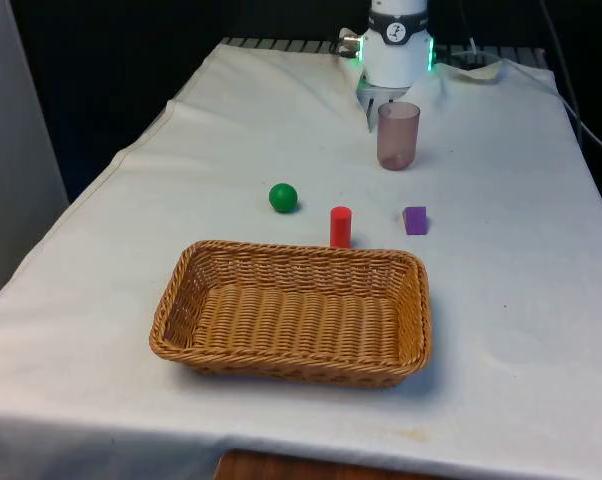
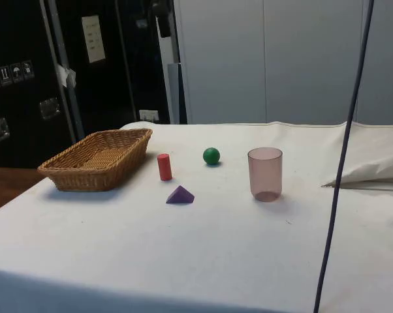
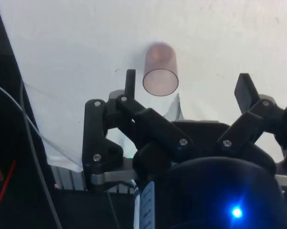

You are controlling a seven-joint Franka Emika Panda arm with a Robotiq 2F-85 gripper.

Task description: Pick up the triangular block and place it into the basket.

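Note:
The purple triangular block (image 1: pixel 415 220) (image 2: pixel 180 195) lies on the white cloth, just beyond the basket's far corner on the front view's right. The wicker basket (image 1: pixel 299 249) (image 2: pixel 85 176) sits near the front edge with nothing in it. My gripper (image 3: pixel 187 82) hangs open high above the table's far end, and nothing is between its black fingers (image 3: pixel 130 78). In the wrist view the translucent pink cup (image 3: pixel 160 71) stands on the cloth far below the gripper. The block is well away from the gripper, on the near side of the cup.
A red cylinder (image 1: pixel 340 226) (image 2: pixel 164 166) stands upright just beyond the basket's far rim. A green ball (image 1: pixel 283 197) (image 2: pixel 211 155) rests beyond it. The pink cup (image 1: pixel 398 135) (image 2: pixel 265 173) stands upright near the robot's base. A cable (image 2: pixel 340 169) hangs across the side view.

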